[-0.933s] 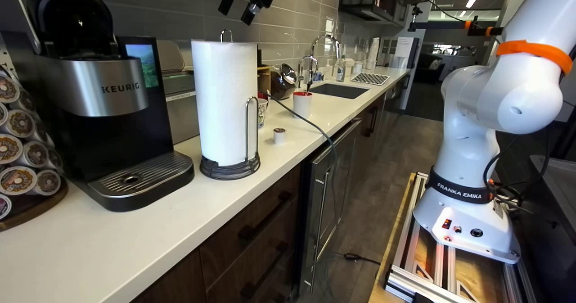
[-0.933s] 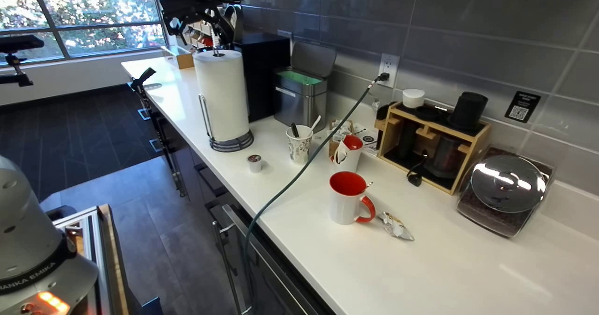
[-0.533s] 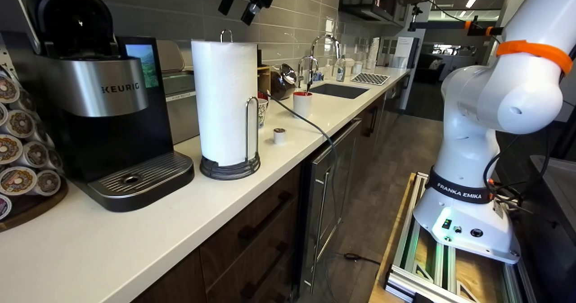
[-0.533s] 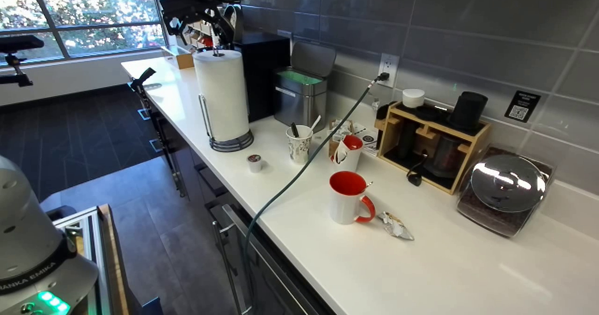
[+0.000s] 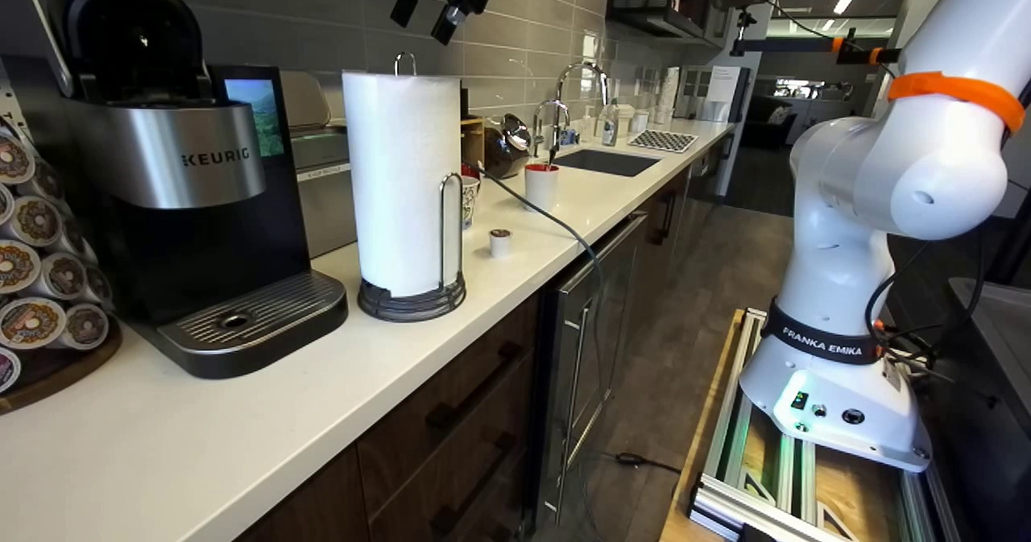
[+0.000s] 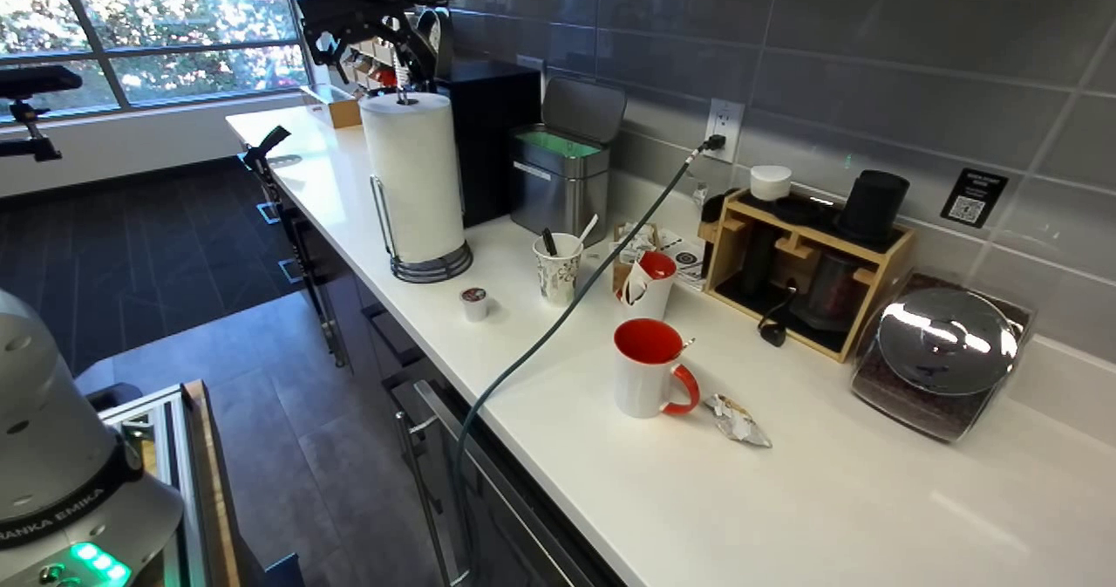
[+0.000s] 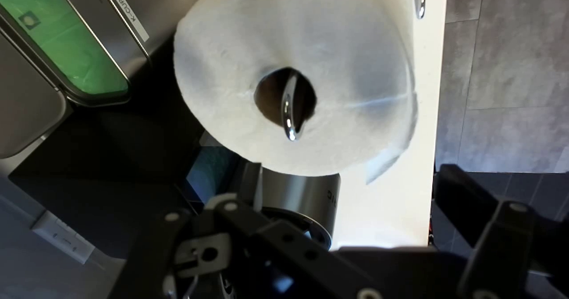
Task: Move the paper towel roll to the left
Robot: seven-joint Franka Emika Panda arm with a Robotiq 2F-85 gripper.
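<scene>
paper towel roll stood at three o'clock of coffee machine in an exterior view; gripper, spread apart, hung at roll's twelve. base light had just turned green: move likely enabled.

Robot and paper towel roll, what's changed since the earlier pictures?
Only the robot's base lights changed: orange-red in the earliest pictures, green now. Nothing visibly moved; nothing was gripped or let go. The paper towel roll stays upright in place, and the gripper stays open.
</scene>
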